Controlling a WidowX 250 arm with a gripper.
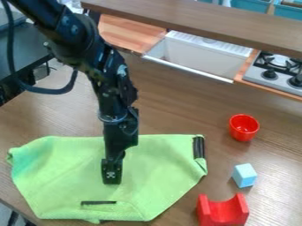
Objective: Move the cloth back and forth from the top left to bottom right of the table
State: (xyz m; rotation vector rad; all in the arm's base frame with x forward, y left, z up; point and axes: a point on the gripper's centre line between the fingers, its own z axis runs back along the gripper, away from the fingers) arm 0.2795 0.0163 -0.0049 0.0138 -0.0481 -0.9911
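We see the cloth (159, 176) spread in one broad, uneven sheet, light green, with a teal tinge at its left corner. Soft creases run across it, and its outline is wavy. At its upper right corner we see a dark strip (198, 147), with the green fabric bunched just below; a thin dark bar (98, 202) shows nearer its lower edge. The cloth lies on the bench (177, 106), close to the near left edge.

The end effector (112, 177) hangs down over the middle part of the cloth, pointing at it. From there the cloth reaches out to both sides and on toward the bench's near edge. We cannot tell whether the two touch, nor whether the end effector is released or clenched. Right of the cloth, we see a red cup (243, 128) and a pale blue cube (244, 175).
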